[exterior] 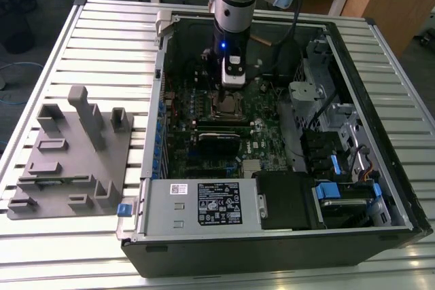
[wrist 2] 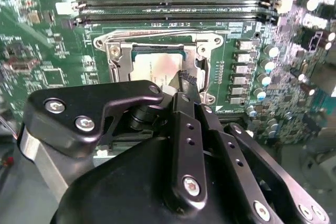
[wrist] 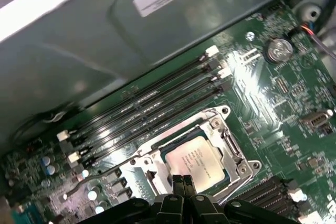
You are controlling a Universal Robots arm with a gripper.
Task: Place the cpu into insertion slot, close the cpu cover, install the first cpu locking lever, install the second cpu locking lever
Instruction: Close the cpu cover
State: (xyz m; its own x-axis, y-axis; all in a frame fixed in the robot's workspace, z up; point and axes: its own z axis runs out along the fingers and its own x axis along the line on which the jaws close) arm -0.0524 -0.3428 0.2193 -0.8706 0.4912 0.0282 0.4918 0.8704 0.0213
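- Nearby, four long black memory slots (wrist: 152,106) ran along one side of the insertion slot (wrist: 224,171); in the exterior view they lay at its 6 o'clock.
- A round coin cell (wrist: 278,50) sat on the green board (wrist: 273,108), well apart from the socket.
- The arm came down from 12 o'clock in the exterior view and hid part of the socket from that camera.
- The case (exterior: 272,256) lay open on a slatted table (exterior: 109,45); it held the board, with a labelled power supply (exterior: 204,205) at 6 o'clock.
- A grey fixture (exterior: 75,154) stood on the table at 9 o'clock from the case.
- The socket held the cpu (wrist: 197,161), which lay flat, grey top up.
- The cover (wrist: 233,148) lay down around the cpu, which showed through its window.
- Whether either locking lever was latched could not be told.
- The gripper (wrist: 182,181) hung just over the cpu's edge, its fingers (wrist 2: 186,80) drawn together with nothing between them.
- Counted: one cpu, one cover, one socket, eight memory slots, one gripper.
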